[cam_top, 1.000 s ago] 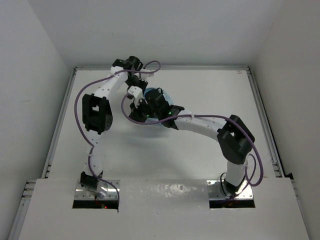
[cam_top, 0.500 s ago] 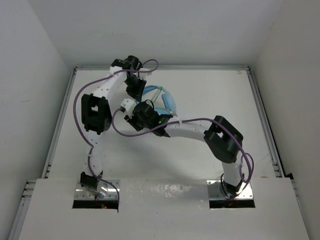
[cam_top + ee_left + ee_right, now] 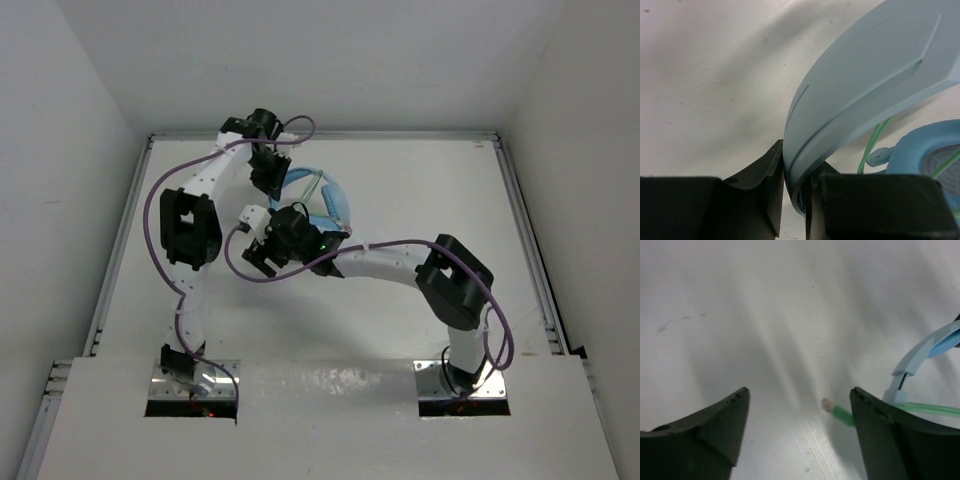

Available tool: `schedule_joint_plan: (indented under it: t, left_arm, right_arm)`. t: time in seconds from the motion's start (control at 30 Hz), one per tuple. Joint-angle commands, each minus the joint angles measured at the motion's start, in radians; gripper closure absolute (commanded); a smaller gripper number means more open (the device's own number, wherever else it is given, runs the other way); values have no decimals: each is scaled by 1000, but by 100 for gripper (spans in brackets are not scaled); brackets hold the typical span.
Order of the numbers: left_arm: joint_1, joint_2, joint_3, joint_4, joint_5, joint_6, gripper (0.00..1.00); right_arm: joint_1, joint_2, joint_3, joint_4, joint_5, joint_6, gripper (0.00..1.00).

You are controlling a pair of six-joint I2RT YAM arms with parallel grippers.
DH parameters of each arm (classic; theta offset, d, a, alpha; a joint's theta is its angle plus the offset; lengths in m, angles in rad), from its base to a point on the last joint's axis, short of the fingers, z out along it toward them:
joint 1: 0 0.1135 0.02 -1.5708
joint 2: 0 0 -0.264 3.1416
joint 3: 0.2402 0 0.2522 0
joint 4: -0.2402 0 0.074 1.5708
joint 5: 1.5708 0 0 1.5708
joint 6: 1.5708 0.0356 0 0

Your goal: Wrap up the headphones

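The left tool (image 3: pixel 794 176) is clamped on the headphones (image 3: pixel 865 85) by the headband. The right tool (image 3: pixel 797 410) hangs apart over the counter (image 3: pixel 740 315), one finger hiding part of the cable (image 3: pixel 840 414).

The black two-fingered left tool (image 3: pixel 794 172) is pinched tight on the edge of the broad curved band of the light blue plastic headphones (image 3: pixel 870 85). Under that band, a thin pale green cable (image 3: pixel 871 146) lies beside a blue oval ear cup (image 3: pixel 935 167) at the lower right, on the white table (image 3: pixel 710 75).

Headphones (image 3: pixel 338 207) partly hidden overhead, cable (image 3: pixel 841 414) tip blurred
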Motion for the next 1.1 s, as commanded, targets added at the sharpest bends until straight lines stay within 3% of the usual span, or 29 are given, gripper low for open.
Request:
schedule_joint_plan:
  t: [0.0, 0.07, 0.33, 0.53, 0.87, 1.07]
  left_arm:
    - [17, -74, 10, 67, -5, -44, 100]
    - [20, -75, 7, 80, -18, -48, 100]
    - [26, -74, -31, 117, -29, -41, 100]
    - [70, -71, -43, 114, 35, -60, 100]
    - [162, -115, -60, 121, 64, -69, 100]
    - [216, -134, -100, 138, 66, -77, 100]
  right_arm:
    - [29, -98, -16, 5, -132, -8, 13]
    - [38, -135, -31, 2, -187, 19, 1]
    - [38, -261, -67, 73, -200, 122, 1]
    - [5, -368, -70, 91, -71, 164, 1]
    - [-385, -551, -180, 71, -109, 476, 1]
    - [-543, -620, -202, -34, -72, 481, 1]
